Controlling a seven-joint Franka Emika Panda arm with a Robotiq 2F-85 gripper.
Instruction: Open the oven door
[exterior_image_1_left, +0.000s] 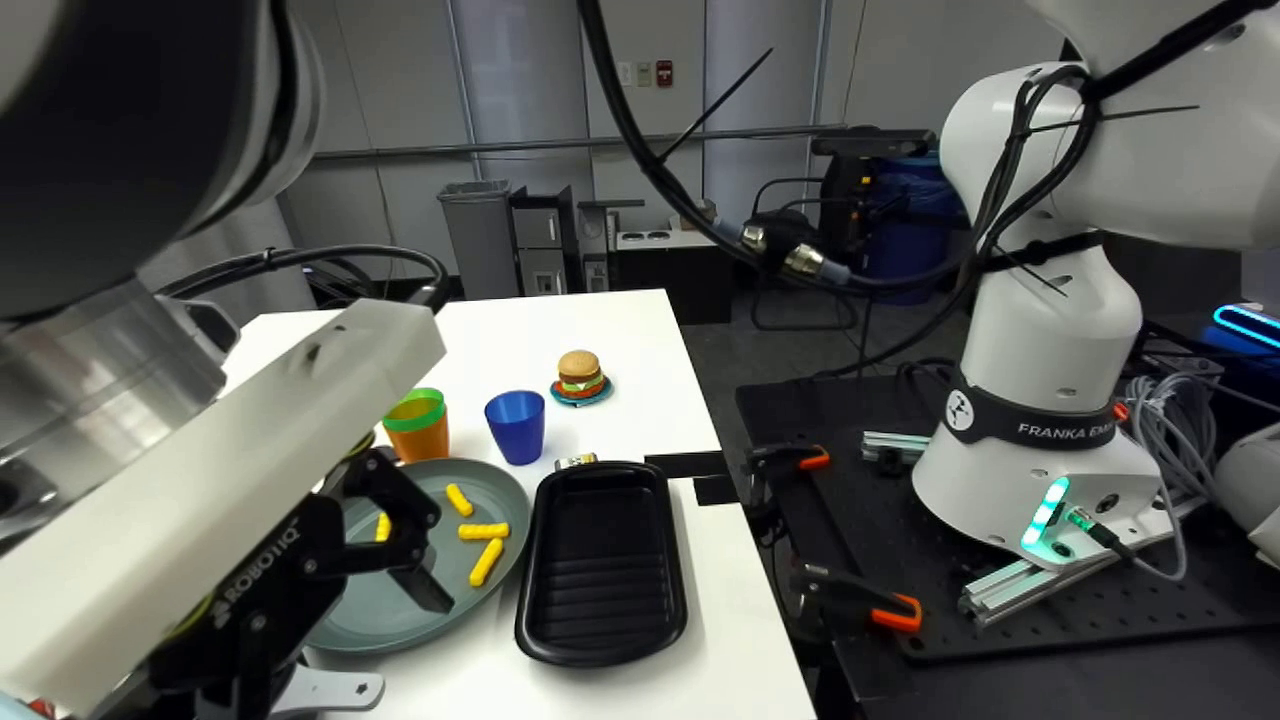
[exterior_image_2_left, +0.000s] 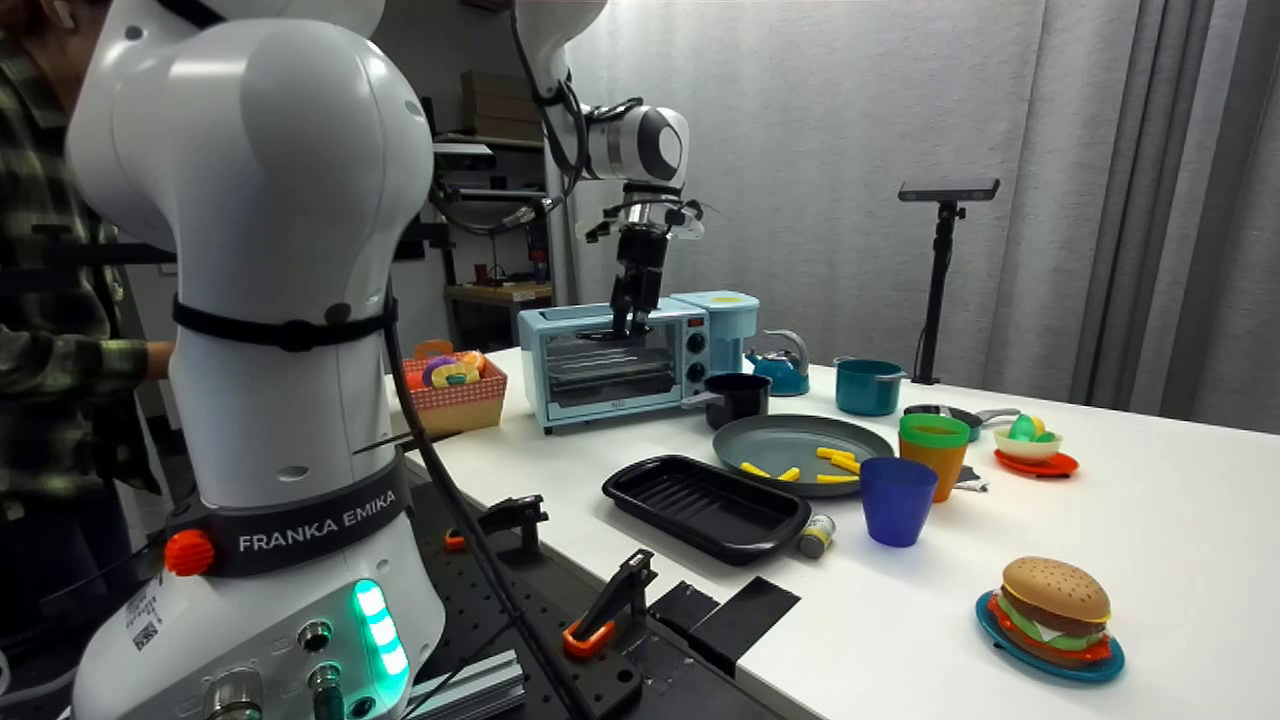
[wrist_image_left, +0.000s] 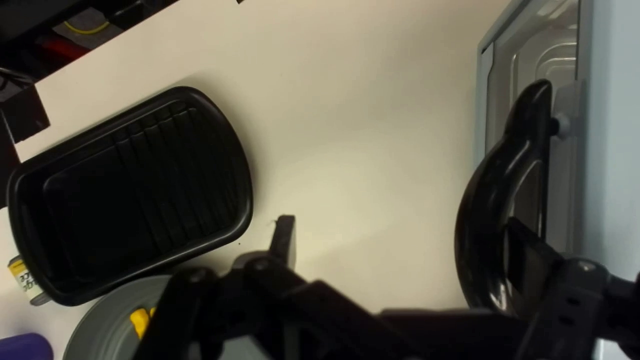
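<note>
While the oven door stands upright, well apart from the black pan, facing the pan's side, its long axis lies level, and the black handle near its top runs the same way. From above, the arm points its gripper downward on the door's side of the pan, fingers spread wide, one overlapping the handle; whether they touch, I cannot tell.

The tray lies before the oven, beside the plate.
</note>
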